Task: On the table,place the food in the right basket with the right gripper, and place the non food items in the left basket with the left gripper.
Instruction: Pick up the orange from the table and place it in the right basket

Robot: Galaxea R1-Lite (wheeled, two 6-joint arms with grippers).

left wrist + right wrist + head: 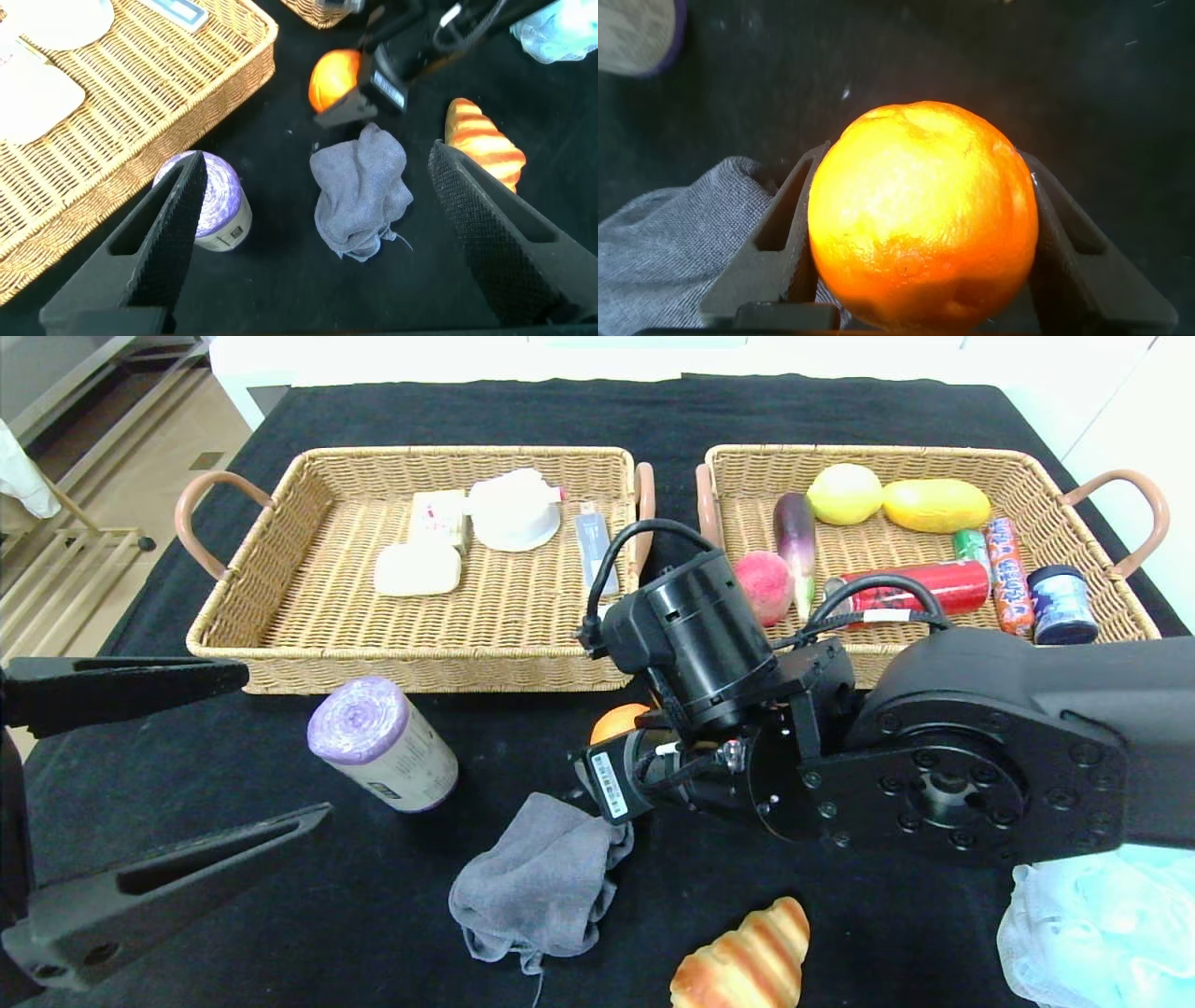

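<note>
My right gripper is shut on an orange, both fingers pressed against its sides. It sits low over the black table in front of the gap between the baskets, with the orange peeking out under the wrist. Beside it lies a crumpled grey cloth. My left gripper hangs open at the near left, holding nothing; between its fingers in the left wrist view lie the grey cloth and a purple-topped roll. A croissant rests near the front edge.
The left basket holds white soap-like items and a small tube. Fruit, an eggplant, a red can and snack tubes fill the right basket. A pale blue mesh bundle lies at the near right. The purple roll stands before the left basket.
</note>
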